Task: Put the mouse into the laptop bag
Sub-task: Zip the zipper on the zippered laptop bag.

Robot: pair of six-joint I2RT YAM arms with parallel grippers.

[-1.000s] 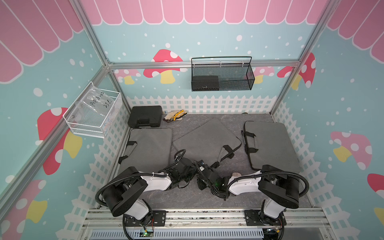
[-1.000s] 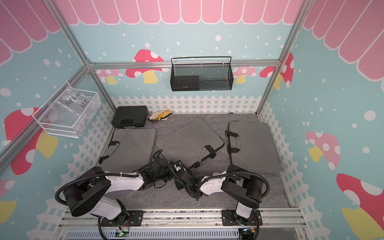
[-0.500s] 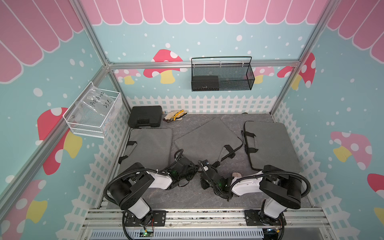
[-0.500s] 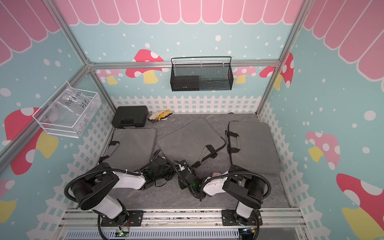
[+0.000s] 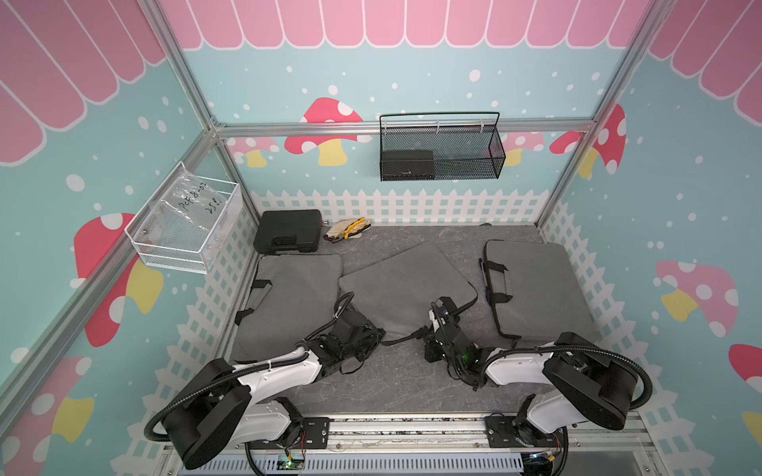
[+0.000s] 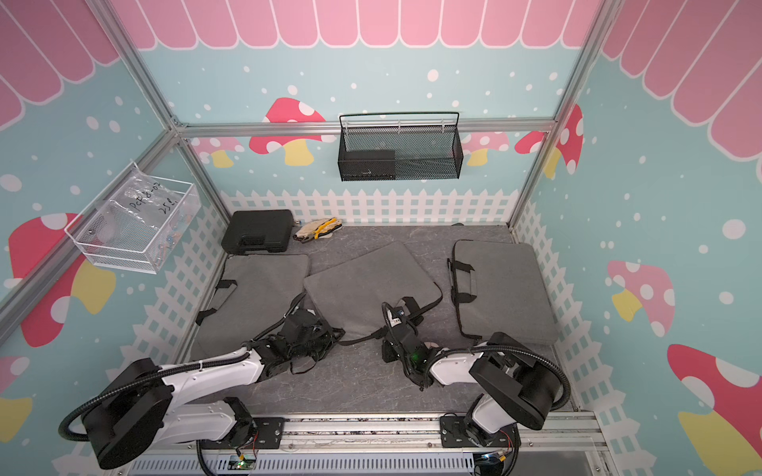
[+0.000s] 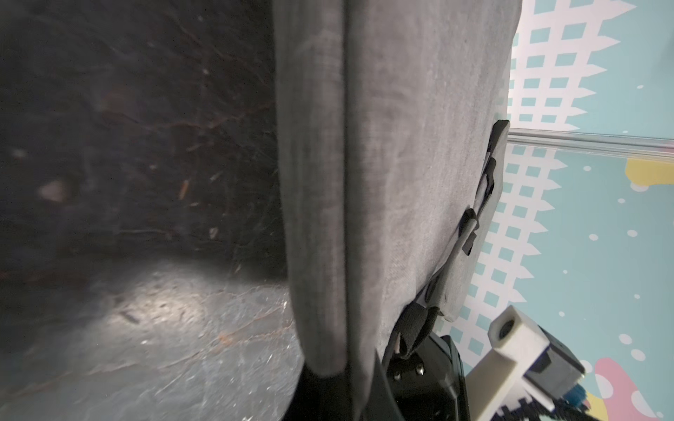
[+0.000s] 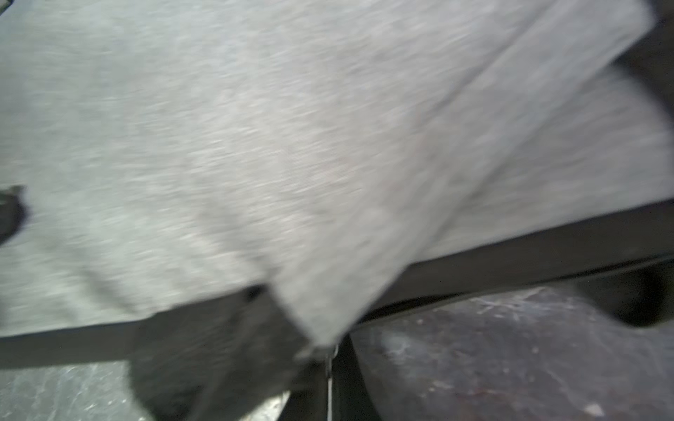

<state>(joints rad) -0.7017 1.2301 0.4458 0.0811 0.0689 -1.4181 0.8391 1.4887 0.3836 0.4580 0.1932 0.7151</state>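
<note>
ok so there are three bags laid out on the dark grey stone-look table (image 5: 391,383). The one in play is the middle grey fabric laptop bag (image 5: 406,284), lying skewed between a second grey laptop bag (image 5: 297,296) by the left fence and a third grey laptop bag (image 5: 536,288) over on the right

left gripper (image 7: 344,393) is squeezed together on the near edge of the middle bag. In the left wrist view you can see the grey cloth run straight down into the black fingers

right gripper (image 8: 330,381) is pressed together too, at a corner of the same bag's cloth, next to a black band (image 8: 529,255) running along its edge. That view is smeared, so I can't tell whether it's pinching a zip tab or just fabric

the mouse: honestly can't pick it out for sure. There's a small pale patch (image 6: 431,344) peeking out right beside the right arm's wrist in a top view, but too little shows to call it

background stuff:
- a black plastic hard case (image 5: 286,235) and a pair of white and yellow work gloves (image 5: 346,228) at the back fence
- a black wire mesh basket (image 5: 466,160) hung on the back wall
- a white wire basket (image 5: 173,251) on the left wall, holding a clear plastic bag (image 5: 194,202)
</note>
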